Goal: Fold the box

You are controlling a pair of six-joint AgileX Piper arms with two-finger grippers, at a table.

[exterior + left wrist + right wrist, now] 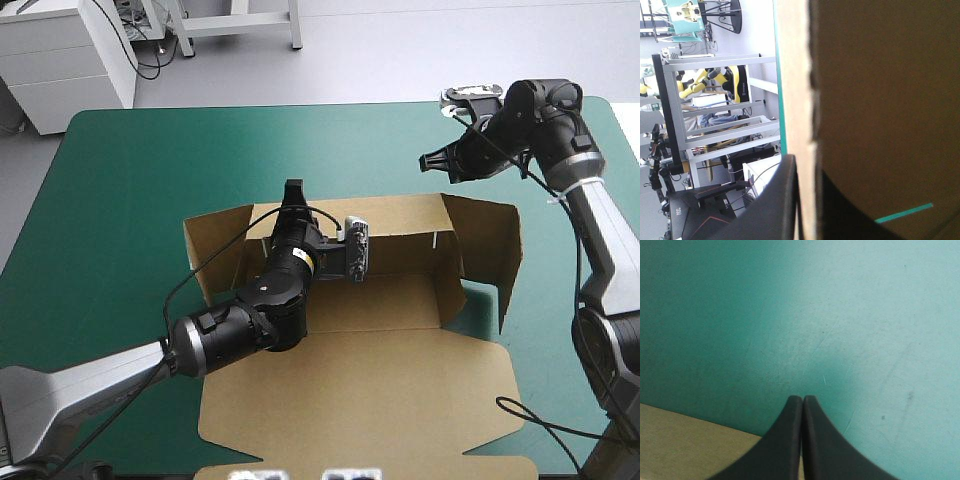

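Note:
The brown box point(360, 390) lies mid-table with its back wall point(400, 232) and both side flaps raised and a broad panel flat toward the near edge. My left gripper point(293, 192) reaches over the back wall's left part. In the left wrist view the wall's board point(880, 100) stands edge-on between the black fingers point(782, 200), so this gripper point(807, 167) is shut on it. My right gripper point(425, 160) hovers shut just beyond the wall's right end. Its own view shows the gripper point(802, 400) as one closed arch over the cover, with the box's board point(685, 440) beside it.
The teal-green cover point(130, 200) shows bare on every side of the box but the near one, widest to the left and beyond the back wall. The right side flap point(495, 245) stands up close under the right arm.

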